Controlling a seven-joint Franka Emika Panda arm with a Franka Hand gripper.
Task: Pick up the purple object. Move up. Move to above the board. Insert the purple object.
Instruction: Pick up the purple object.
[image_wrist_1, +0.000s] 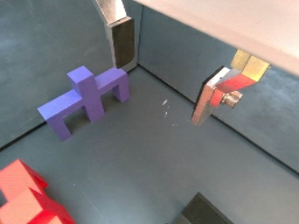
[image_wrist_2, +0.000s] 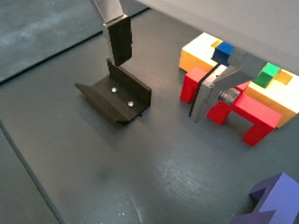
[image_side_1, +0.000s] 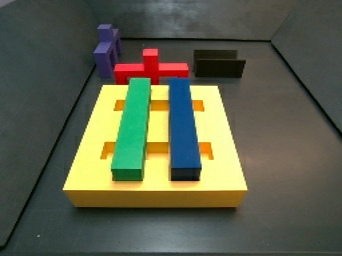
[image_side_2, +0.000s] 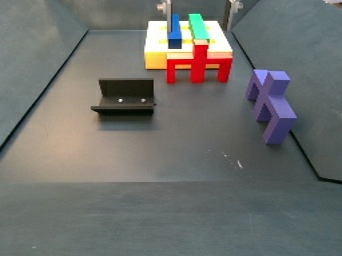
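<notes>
While the purple object (image_wrist_1: 86, 101) stands upright and untouched on the dark floor (image_side_2: 174, 150), we judge the first step, the pickup, as not yet begun; our hand (image_wrist_1: 170, 66) hangs in the air with its silver fingers (image_wrist_1: 121, 39) wide apart and nothing between them, which suits a descent onto a piece that has yet to be straddled.

Going left to right in a side view, the fixture (image_side_2: 126, 97) sits at about nine o'clock, the board (image_side_2: 156, 50) with the red cross-shaped block (image_side_2: 198, 63) just in front of it at twelve, and the purple object at about three, near the right wall; it lies well apart from the others, so a grasp there should meet no neighbour.

In a side view from the opposite end, the board (image_side_1: 100, 150) fills the foreground bearing a long green bar (image_side_1: 131, 130) and a long blue bar (image_side_1: 183, 130), with cross slots showing beside them; we take an open slot to be the purple piece's seat, though which one we cannot tell; the purple object (image_side_1: 104, 50) is at eleven o'clock beyond the red block (image_side_1: 150, 68), and the fixture (image_side_1: 221, 65) at one.

In a wrist view the purple piece lies off toward one finger, not between the two; so we judge the hand must first shift over it, then lower.
</notes>
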